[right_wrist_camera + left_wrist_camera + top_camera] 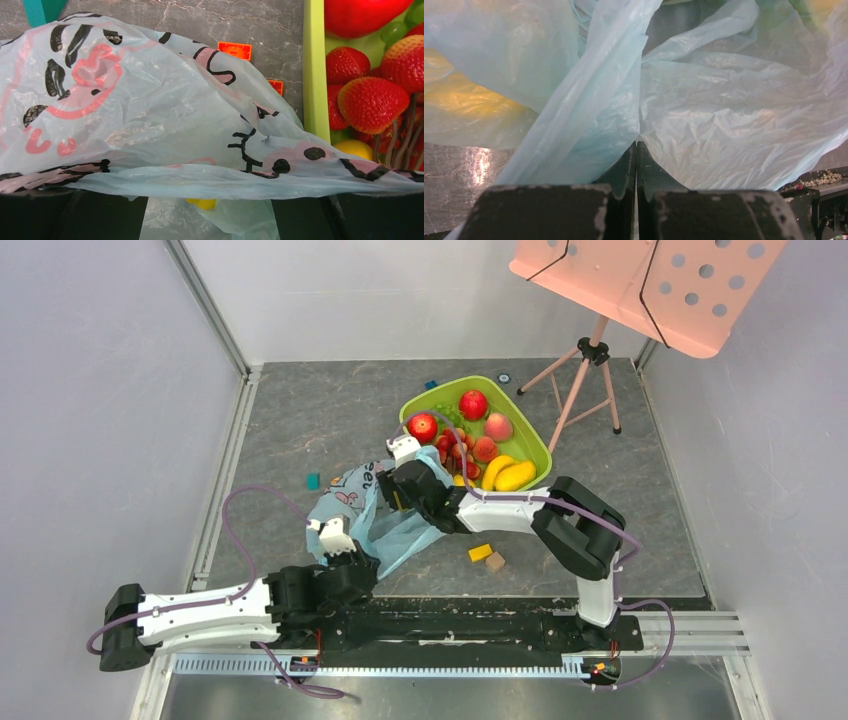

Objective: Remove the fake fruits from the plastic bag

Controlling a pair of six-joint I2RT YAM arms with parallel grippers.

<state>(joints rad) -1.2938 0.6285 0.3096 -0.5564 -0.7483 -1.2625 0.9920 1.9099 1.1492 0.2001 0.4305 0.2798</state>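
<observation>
1. The plastic bag [395,540] lies crumpled on the table [300,410], between the two grippers and just beside the near-left corner of the green tray [313,70]. Its light-blue film carries pink and black cartoon prints.
2. The fake fruits [473,405] lie in the green tray. They include red apples, a peach-coloured piece, strawberries [370,102], green grapes and yellow banana-like pieces [508,475].
3. In the left wrist view, a yellow patch [459,95] shows through the film. Whether it is a fruit cannot be told.
4. A small yellow piece [200,202] shows under the lower edge of the bag in the right wrist view. Its kind cannot be told.
5. The left gripper [636,145] is at the near end of the bag. Its jaws are pressed together and pinch a fold of the film.
6. The right gripper [392,490] is at the far end of the bag, next to the tray. Its jaws stand spread apart, with the printed film draped over them and hiding the tips.
7. Two orange blocks [234,50] lie on the table between the bag and the tray wall.
8. A yellow block [481,552] and a brown block [495,561] lie touching, to the right of the bag.
9. A teal block [313,481] lies to the left of the bag.
10. A pink perforated music stand [640,285] on a tripod stands at the far right corner.
</observation>
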